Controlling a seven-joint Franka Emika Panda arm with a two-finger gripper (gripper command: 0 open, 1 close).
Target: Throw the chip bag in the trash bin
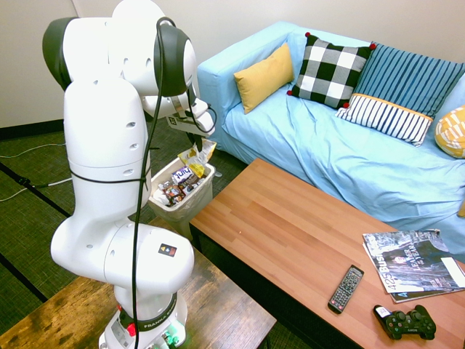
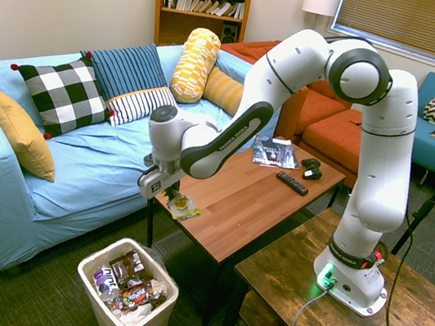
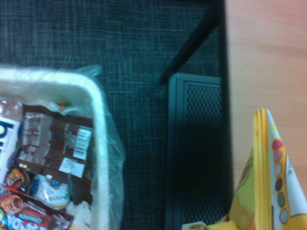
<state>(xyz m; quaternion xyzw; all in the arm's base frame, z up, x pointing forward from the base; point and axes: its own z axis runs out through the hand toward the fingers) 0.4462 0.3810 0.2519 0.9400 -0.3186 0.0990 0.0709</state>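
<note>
The chip bag [image 2: 182, 205] hung from the gripper [image 2: 165, 189] left of centre in the second exterior view, its yellow and silvery foil dangling over the near corner of the wooden coffee table [image 2: 254, 194]. The fingers were pressed together on the bag's top edge, pinching it. In the first exterior view the bag [image 1: 196, 157] showed centre-left, just above the trash bin [image 1: 190, 205], though the other view suggested it was not yet squarely over the opening. The bag looked very light, soft and crumpled, so it would likely swing and flutter when carried and drop slowly when let go; foil is slippery, so a pinch on a folded or seamed edge seemed the safest hold. The white bin [image 2: 126, 324] stood on the dark carpet at lower left, already stuffed with dark-labelled wrappers [image 2: 132, 286]. In the wrist view the bag [image 3: 268, 187] rose at lower right, the bin's lined rim [image 3: 98, 143] at lower left. Further right lay a magazine [image 2: 273, 151], a remote [image 2: 291, 183] and a game controller [image 2: 311, 169]; a blue sofa [image 2: 76, 165] stood behind
</note>
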